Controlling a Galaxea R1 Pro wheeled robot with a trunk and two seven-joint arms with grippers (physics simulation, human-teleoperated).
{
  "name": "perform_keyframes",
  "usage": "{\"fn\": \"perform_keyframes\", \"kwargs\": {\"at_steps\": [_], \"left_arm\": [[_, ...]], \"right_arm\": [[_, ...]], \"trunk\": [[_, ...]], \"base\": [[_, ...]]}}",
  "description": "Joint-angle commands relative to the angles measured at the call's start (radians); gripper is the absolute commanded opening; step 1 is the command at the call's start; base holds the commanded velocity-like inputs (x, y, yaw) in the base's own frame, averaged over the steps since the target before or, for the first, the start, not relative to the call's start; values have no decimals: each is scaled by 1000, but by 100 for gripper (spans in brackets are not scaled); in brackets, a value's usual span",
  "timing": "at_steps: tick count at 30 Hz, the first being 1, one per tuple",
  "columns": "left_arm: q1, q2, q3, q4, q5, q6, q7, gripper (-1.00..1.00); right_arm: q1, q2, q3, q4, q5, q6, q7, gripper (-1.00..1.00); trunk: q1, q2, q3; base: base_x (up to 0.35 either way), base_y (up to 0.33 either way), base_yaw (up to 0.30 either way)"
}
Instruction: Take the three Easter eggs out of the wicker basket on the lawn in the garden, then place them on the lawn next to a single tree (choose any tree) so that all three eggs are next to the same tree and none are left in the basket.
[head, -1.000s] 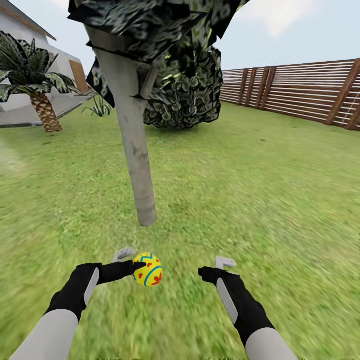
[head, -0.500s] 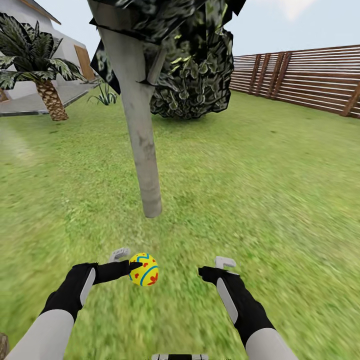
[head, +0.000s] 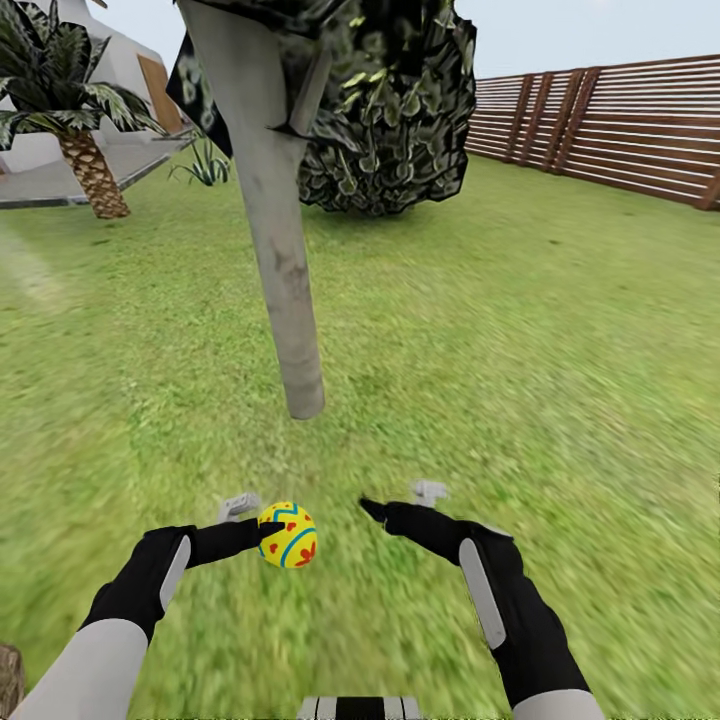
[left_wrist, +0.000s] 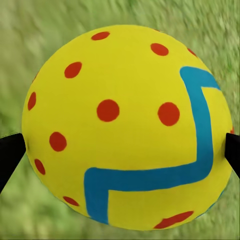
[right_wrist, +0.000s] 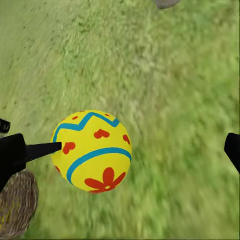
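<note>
Lawn by grey tree, left hand gripping Easter egg, right hand spread wide, right wrist catches wicker basket.

Tree crown and basket both cut off

The tree loses its crown past the head view's top edge; the wicker basket is just a corner sliver; the lawn smears into blur; the left gripper's near fingertip hides a bit of the Easter egg.

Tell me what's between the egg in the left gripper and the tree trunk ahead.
Only bare lawn. In the head view, nothing sits on the grass between the Easter egg, held by the left gripper, and the base of the tree.
</note>
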Motion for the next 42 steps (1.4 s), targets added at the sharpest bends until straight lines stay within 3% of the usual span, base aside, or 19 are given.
{"fn": "perform_keyframes", "kwargs": {"at_steps": [1,8,22,34,42], "left_arm": [[-1,-1,4,-1,-4,7,-7,-100],[-1,-1,4,-1,-4,8,-8,-100],[-1,-1,4,-2,-4,9,-9,-100],[-1,-1,4,-2,-4,9,-9,-100],[-1,-1,4,-2,-4,7,-8,-100]], "right_arm": [[3,1,-21,-7,-5,10,20,100],[6,1,-34,-6,-4,4,29,100],[6,1,-32,-3,8,2,22,100],[6,1,-32,-3,10,1,21,100],[6,1,-31,-3,12,0,21,100]], "trunk": [[0,-1,-5],[3,-2,-32],[3,-2,-32],[3,-2,-32],[7,-4,-63]], "base": [[0,0,0],[0,0,0],[148,67,0],[126,-63,0],[0,0,0]]}}
